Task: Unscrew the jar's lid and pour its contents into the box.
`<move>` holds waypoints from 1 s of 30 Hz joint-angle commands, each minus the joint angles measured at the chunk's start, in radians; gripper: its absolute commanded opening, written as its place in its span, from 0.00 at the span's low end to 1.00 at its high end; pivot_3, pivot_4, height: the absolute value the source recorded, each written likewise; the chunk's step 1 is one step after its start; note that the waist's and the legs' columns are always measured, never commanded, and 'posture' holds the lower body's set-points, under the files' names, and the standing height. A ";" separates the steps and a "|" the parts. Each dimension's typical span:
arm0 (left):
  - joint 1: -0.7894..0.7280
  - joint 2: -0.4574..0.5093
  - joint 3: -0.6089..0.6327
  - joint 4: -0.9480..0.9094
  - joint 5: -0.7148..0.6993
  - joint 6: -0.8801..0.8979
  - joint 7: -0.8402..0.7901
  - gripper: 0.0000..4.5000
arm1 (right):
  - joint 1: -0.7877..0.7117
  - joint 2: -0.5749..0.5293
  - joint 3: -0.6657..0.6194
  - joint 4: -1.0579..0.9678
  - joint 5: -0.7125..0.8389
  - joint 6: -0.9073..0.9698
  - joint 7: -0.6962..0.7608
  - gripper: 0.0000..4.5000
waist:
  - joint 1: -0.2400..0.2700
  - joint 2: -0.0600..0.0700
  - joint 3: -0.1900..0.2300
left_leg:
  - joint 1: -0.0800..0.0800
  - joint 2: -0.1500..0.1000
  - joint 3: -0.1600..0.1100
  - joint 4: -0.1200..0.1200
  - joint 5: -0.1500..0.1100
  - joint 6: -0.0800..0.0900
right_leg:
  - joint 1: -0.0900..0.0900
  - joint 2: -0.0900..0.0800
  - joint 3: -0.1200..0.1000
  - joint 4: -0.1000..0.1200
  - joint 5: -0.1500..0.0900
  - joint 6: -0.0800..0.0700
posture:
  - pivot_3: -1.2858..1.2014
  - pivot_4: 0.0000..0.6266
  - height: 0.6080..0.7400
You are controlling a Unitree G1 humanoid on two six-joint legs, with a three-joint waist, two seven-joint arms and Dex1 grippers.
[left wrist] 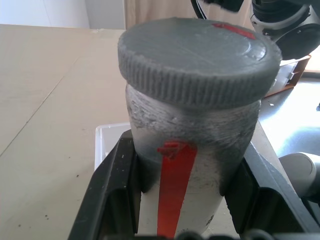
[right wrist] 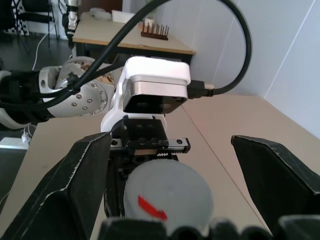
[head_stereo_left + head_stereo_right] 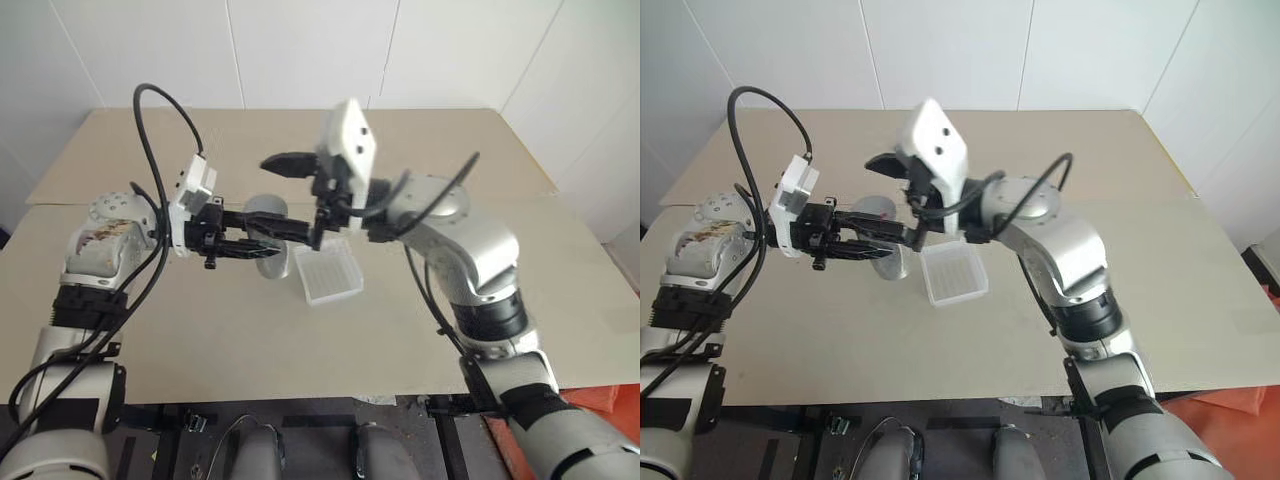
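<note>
My left gripper (image 3: 272, 238) is shut on the jar (image 1: 192, 150), a pale cylinder with a red stripe held above the table. The lid (image 1: 197, 57), grey and ribbed with a red mark, sits on the jar. My right gripper (image 2: 170, 175) stands open, its two fingers (image 2: 65, 185) wide apart on either side of the lid (image 2: 167, 197) without touching it. The box (image 3: 328, 270), a shallow translucent white tray, lies on the table just right of the jar and below the right gripper (image 3: 300, 195). The contents are hidden.
The beige table (image 3: 200, 330) has a seam across its left side and an angled far right corner. White walls stand close behind it. Black cables loop above both wrists.
</note>
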 commanded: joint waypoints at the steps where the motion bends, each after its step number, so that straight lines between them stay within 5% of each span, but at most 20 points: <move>1: -0.022 0.001 0.025 -0.004 0.002 -0.017 -0.006 0.42 | -0.045 0.027 0.013 0.039 -0.038 -0.037 -0.018 0.99 | 0.002 0.000 0.000 | 0.000 0.000 0.000 0.000 0.000 0.000 | 0.000 0.000 0.000 0.000 0.000 0.000 | 0.52 0.24 1.00; 12: -0.009 0.014 0.041 -0.023 -0.002 -0.007 -0.004 0.42 | -0.060 0.032 0.009 0.121 -0.085 -0.047 -0.016 0.99 | 0.000 0.000 0.000 | 0.000 0.000 0.000 0.000 0.000 0.000 | 0.000 0.000 0.000 0.000 0.000 0.000 | 0.52 0.24 1.00; 30: 0.003 0.028 0.047 -0.026 -0.005 -0.006 -0.006 0.42 | 0.047 -0.167 -0.077 0.026 -0.046 -0.013 0.000 0.99 | 0.000 0.000 0.000 | 0.000 0.000 0.000 0.000 0.000 0.000 | 0.000 0.000 0.000 0.000 0.000 0.000 | 0.52 0.24 1.00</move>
